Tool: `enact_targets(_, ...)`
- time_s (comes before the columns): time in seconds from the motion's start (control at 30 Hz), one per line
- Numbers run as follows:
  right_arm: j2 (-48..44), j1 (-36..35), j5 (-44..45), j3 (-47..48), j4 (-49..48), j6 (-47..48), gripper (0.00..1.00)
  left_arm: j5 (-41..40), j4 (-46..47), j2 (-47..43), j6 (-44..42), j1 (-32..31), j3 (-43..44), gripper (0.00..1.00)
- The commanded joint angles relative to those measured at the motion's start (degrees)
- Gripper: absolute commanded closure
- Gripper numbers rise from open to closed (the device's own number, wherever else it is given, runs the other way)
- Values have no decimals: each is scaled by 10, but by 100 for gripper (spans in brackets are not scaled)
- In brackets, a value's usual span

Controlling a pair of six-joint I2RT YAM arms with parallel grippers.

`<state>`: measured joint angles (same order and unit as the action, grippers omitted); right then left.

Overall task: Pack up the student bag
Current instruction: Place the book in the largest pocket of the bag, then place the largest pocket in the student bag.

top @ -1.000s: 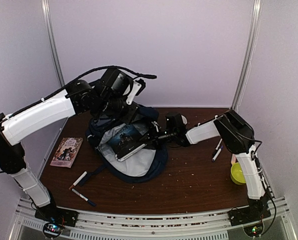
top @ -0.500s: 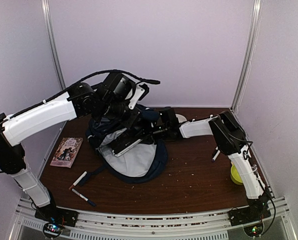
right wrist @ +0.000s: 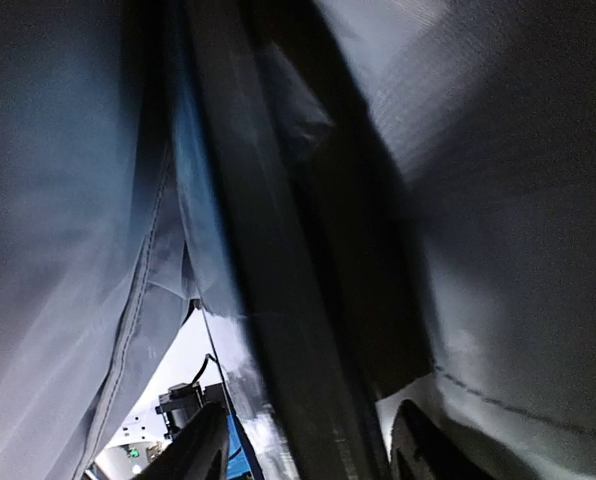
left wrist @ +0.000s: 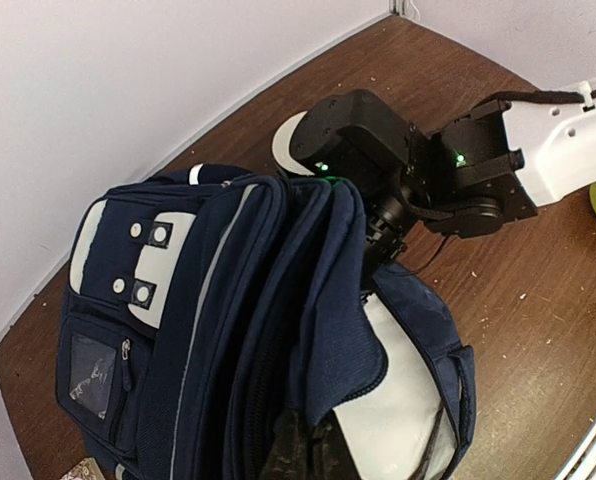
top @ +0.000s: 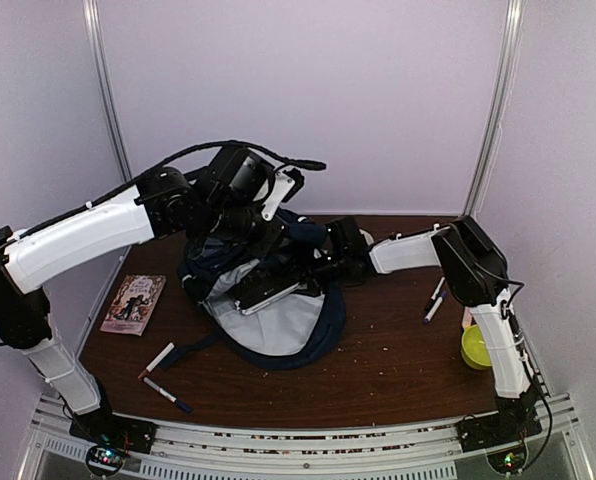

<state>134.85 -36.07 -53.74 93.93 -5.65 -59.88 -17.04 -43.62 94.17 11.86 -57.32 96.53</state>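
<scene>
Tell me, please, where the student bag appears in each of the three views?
Top external: student bag at picture centre, lying open.
Left wrist: fills the lower left.
Right wrist: seen from inside, filling the frame.
Shared landmark: its pale lining.

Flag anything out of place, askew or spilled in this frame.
The flat dark book lies tilted in the open mouth of the navy-blue fabric backpack, apparently only partly in, and pale crumbs speckle the brown wooden table.

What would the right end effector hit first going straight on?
The right end effector would probably meet the dark book straight ahead, then the grey lining of the student bag. Depth is murky.
</scene>
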Motion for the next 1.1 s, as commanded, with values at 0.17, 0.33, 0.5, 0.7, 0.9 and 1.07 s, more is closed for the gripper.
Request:
enact_targets(0.17,-91,10,79,-62,52,34,30,-12,74,-36,-5,-11,-1,100)
enact_targets(0.33,-121,1,39,-110,-45,-18,29,-11,75,-24,-5,-11,-5,100)
enact_targets(0.5,-201,-4,27,-193,-10,18,29,-2,81,-28,14,-11,-21,100)
enact_targets(0.7,-297,43,34,-281,116,161,28,13,75,-24,28,-11,-50,100)
enact_targets(0.9,-368,121,60,-321,210,291,28,93,75,-18,44,-11,-95,95)
enact_targets(1.07,-433,160,69,-347,173,300,29,110,69,-47,61,-9,-127,44)
